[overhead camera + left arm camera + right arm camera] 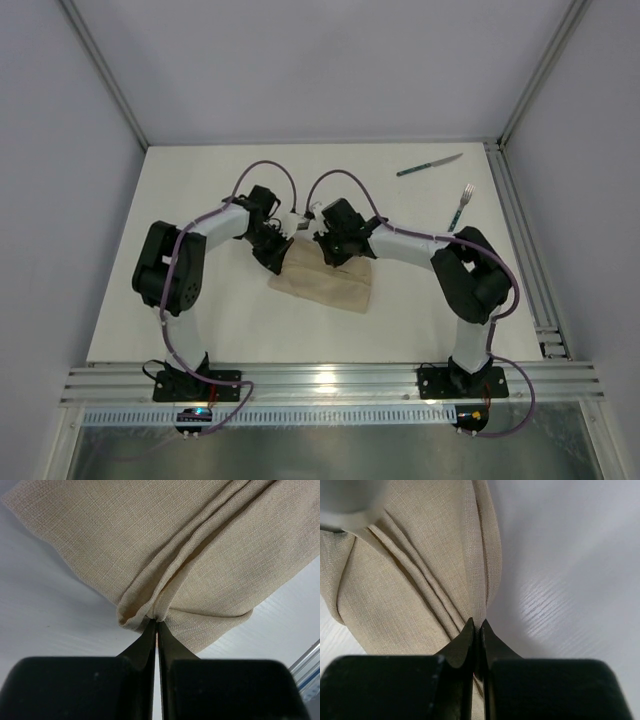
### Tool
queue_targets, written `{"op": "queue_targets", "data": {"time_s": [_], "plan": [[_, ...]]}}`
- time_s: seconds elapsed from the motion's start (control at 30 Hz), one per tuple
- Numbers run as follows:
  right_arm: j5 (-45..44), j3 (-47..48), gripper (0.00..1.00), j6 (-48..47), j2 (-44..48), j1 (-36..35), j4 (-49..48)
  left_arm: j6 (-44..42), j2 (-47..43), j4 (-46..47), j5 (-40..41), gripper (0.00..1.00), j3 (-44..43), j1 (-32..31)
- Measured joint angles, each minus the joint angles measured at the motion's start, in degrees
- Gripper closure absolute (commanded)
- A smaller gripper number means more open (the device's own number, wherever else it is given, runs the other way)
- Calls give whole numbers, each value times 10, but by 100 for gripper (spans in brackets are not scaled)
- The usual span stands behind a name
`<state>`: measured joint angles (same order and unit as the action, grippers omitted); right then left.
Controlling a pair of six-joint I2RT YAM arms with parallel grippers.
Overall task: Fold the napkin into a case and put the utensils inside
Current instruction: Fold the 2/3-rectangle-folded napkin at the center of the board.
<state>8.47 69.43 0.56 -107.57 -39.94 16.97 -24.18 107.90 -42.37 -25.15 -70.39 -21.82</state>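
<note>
Beige cloth first: folding the napkin (330, 288) on the surface (200, 300), pinching its left edge with left gripper (156, 621) and far edge with right gripper (477, 625), both clamped on fabric. Next, likely needing an even nearward pull; leaving knife (428, 166) and fork (461, 207) lying far right.

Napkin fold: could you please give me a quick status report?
Both shut: left tool, right tool, each pinching the napkin. Cloth partly folded. The knife and fork lie far right, untouched.

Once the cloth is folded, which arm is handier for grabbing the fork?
Right: the fork lies on that side of the table; the left gripper, pinching the napkin, would have to reach across it.
</note>
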Motion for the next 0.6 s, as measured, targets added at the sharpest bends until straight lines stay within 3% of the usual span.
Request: {"op": "queue_targets", "data": {"time_s": [0.37, 0.6], "plan": [[-217, -81, 96, -38, 62, -106, -77, 15, 9, 0, -18, 100, -7, 3], [-265, -163, 96, -54, 113, -157, -154, 33, 14, 3, -37, 100, -7, 13]]}}
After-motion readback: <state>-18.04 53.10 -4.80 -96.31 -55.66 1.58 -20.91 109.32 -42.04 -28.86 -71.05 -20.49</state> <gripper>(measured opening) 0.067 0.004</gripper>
